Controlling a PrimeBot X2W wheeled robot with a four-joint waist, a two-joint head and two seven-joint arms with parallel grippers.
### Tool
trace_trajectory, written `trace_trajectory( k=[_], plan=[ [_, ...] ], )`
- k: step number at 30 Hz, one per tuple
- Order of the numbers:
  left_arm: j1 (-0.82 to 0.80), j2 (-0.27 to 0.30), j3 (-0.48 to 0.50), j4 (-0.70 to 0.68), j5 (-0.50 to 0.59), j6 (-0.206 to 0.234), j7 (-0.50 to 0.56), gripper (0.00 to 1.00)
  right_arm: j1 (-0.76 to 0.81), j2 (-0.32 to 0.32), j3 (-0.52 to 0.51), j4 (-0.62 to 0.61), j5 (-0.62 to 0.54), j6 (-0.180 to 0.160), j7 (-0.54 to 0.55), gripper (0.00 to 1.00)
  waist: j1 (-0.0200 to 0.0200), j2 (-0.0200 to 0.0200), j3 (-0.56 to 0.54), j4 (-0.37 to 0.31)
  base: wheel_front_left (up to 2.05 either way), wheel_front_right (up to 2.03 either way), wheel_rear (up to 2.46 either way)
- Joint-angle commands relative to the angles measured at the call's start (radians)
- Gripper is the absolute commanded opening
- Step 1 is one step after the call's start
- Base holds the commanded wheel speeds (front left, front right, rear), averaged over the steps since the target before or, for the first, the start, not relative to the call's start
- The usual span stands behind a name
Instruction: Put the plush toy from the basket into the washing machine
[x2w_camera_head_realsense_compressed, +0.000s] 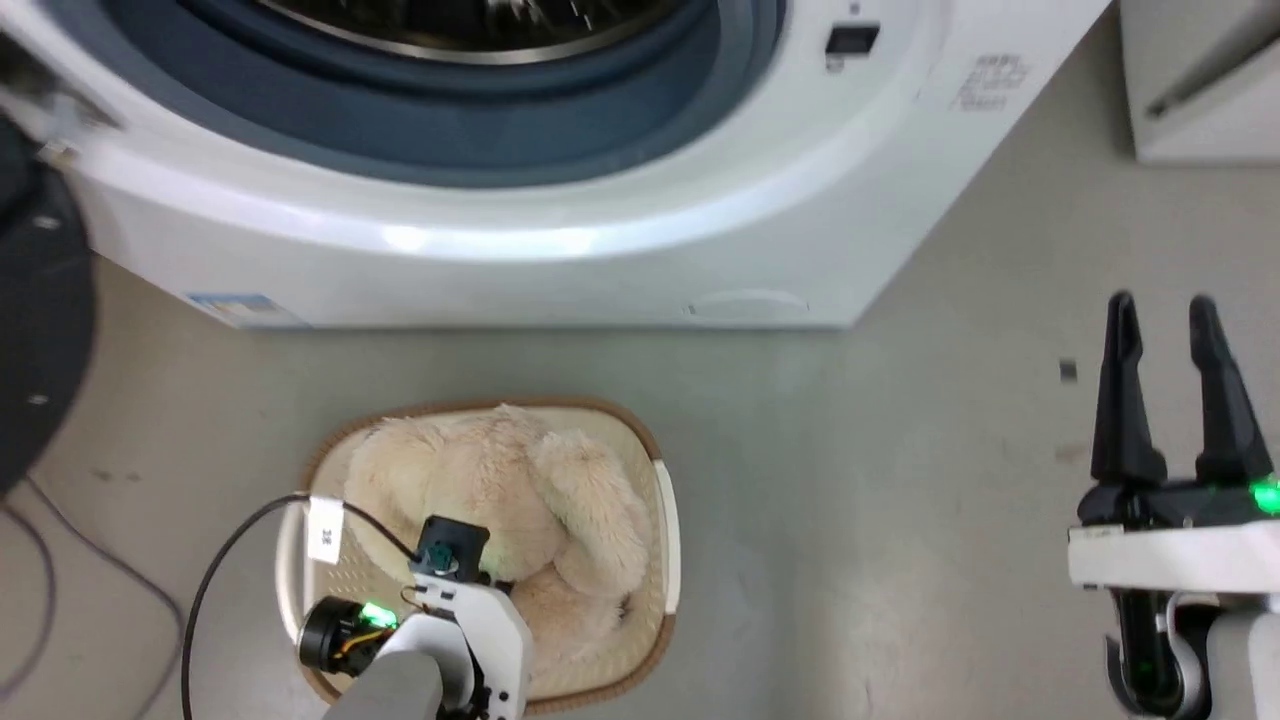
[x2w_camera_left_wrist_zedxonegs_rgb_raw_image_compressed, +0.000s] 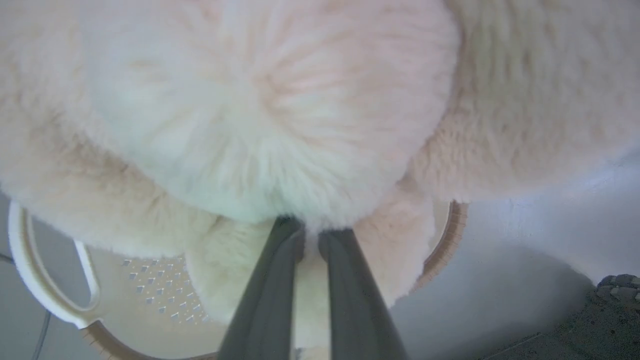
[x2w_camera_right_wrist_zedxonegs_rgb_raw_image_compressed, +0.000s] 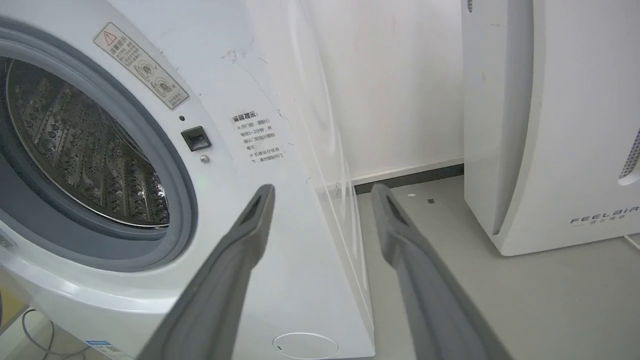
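Left pincer (x2w_camera_left_wrist_zedxonegs_rgb_raw_image_compressed: 312, 232) narrow, tips pinching plush toy (x2w_camera_left_wrist_zedxonegs_rgb_raw_image_compressed: 260, 125) fur, toy in basket (x2w_camera_left_wrist_zedxonegs_rgb_raw_image_compressed: 451, 235); right pincer (x2w_camera_head_realsense_compressed: 1161, 305) wide, empty.

Grey floor (x2w_camera_head_realsense_compressed: 900, 500), basket (x2w_camera_head_realsense_compressed: 667, 540) on it near the washing machine (x2w_camera_head_realsense_compressed: 600, 270), white appliance (x2w_camera_head_realsense_compressed: 1200, 100) further right

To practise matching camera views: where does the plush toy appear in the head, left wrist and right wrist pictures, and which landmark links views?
Head view: plush toy lower centre-left, lying in the basket.
Left wrist view: toy across the upper part, left gripper closed on its fur.
Right wrist view: faces the washing machine, past the open right gripper.
Landmark: the basket's brown rim, in head and left wrist views.
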Motion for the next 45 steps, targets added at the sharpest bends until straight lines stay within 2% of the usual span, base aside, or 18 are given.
trace_trajectory(
  k=[1,7,10,20,26,35,45],
  plan=[
    [0.012,-0.002,-0.003,-0.01,-0.011,-0.002,-0.012,0.0,0.016,0.0,-0.004,0.005,0.001,-0.001,-0.004,1.0,0.0,0.0,-0.071,0.03,0.0,0.0,0.0],
    [0.047,-0.004,-0.007,-0.07,-0.026,-0.003,-0.033,0.0,0.075,0.0,-0.024,0.022,0.001,-0.001,-0.004,1.0,0.0,0.0,-0.159,0.059,0.0,0.0,0.0],
    [0.068,0.001,0.004,-0.151,-0.028,0.0,-0.034,0.0,0.099,0.0,-0.029,0.028,0.003,-0.001,-0.004,1.0,0.0,0.0,-0.193,0.071,0.0,0.0,0.0],
    [0.182,0.036,0.066,-0.454,0.002,0.056,-0.034,0.0,0.162,0.0,-0.019,0.035,0.001,-0.001,-0.004,1.0,0.0,0.0,-0.285,0.074,0.0,0.0,0.0],
    [0.198,0.041,0.112,-0.577,0.016,0.075,-0.034,0.0,0.179,0.0,-0.019,0.033,0.002,-0.001,-0.004,1.0,0.0,0.0,-0.303,0.064,0.0,0.0,0.0],
    [0.091,0.048,0.182,-0.615,0.023,0.082,-0.034,0.0,0.146,0.0,0.005,0.019,0.004,-0.001,-0.004,1.0,0.0,0.0,-0.23,0.001,0.0,0.0,0.0],
    [-0.163,0.114,0.264,-0.543,0.043,0.081,-0.034,0.0,0.072,0.0,0.03,0.008,0.024,-0.001,-0.004,1.0,0.0,0.0,-0.063,-0.127,0.0,0.0,0.0]
  ],
)
